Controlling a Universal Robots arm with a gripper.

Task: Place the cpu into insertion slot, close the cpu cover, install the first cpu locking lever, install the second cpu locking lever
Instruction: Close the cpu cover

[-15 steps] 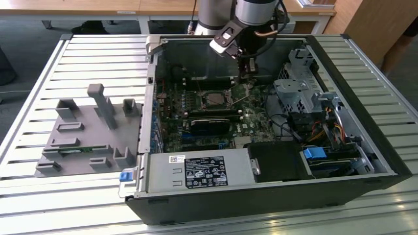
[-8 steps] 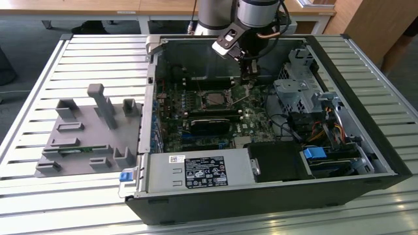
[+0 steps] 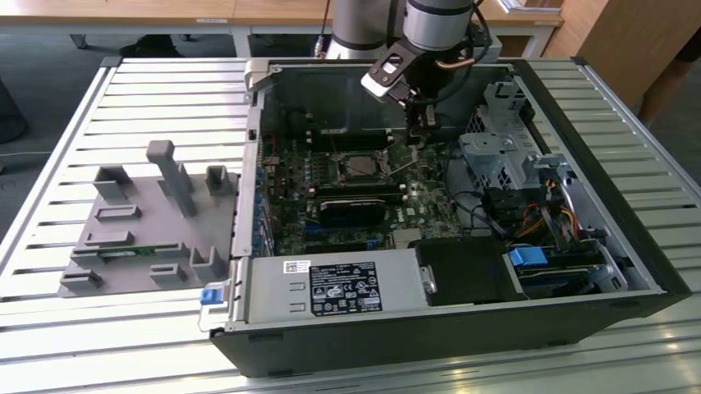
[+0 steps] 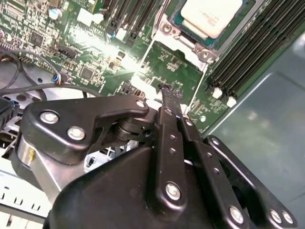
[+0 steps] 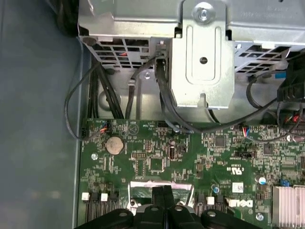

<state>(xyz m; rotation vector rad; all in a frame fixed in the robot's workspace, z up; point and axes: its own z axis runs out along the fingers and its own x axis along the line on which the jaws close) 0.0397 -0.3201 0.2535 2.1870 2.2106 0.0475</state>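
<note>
The cpu (image 4: 209, 16) is seated in the insertion slot (image 3: 338, 168), and the cpu cover (image 5: 143, 183) is seen raised open, so cover-closing is judged in hand. The claw (image 4: 167, 93), pressed together with nothing held, is placed by the cover's free edge, at 2 o'clock of the slot in the exterior view. A gentle, steady push over the chip is likely called for.

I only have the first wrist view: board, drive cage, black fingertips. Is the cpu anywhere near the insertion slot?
Observer: Yes. In the second wrist view the cpu lies pale face up inside the metal rim of the insertion slot.
Operator: Where is the gripper relative to it?
Observer: In the exterior view the gripper hangs over the board, just to the exterior view's right of that slot.
</note>
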